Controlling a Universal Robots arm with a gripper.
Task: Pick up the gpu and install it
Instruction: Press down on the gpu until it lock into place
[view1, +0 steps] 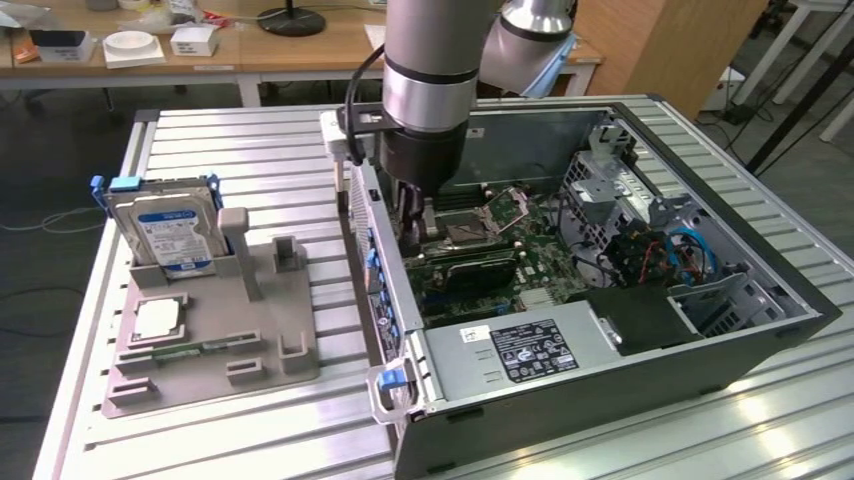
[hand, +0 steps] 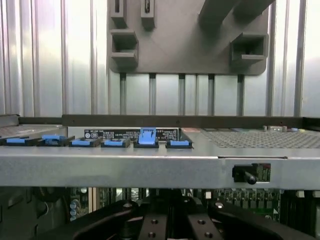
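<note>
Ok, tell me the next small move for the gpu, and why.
Probably press straight down a little: the fingers are shut low inside the case, the gpu lies along the motherboard below them, and its seating cannot be told.

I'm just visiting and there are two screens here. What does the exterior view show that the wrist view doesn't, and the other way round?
Exterior view alone: the hard drive with its blue label standing in the grey holder tray, the power supply, and the arm reaching down into the open computer case.

Wrist view alone: a close look along the case's back edge with its row of blue clips.

Both: the grey tray, the ribbed metal table, the green motherboard and the gripper, fingers shut.
</note>
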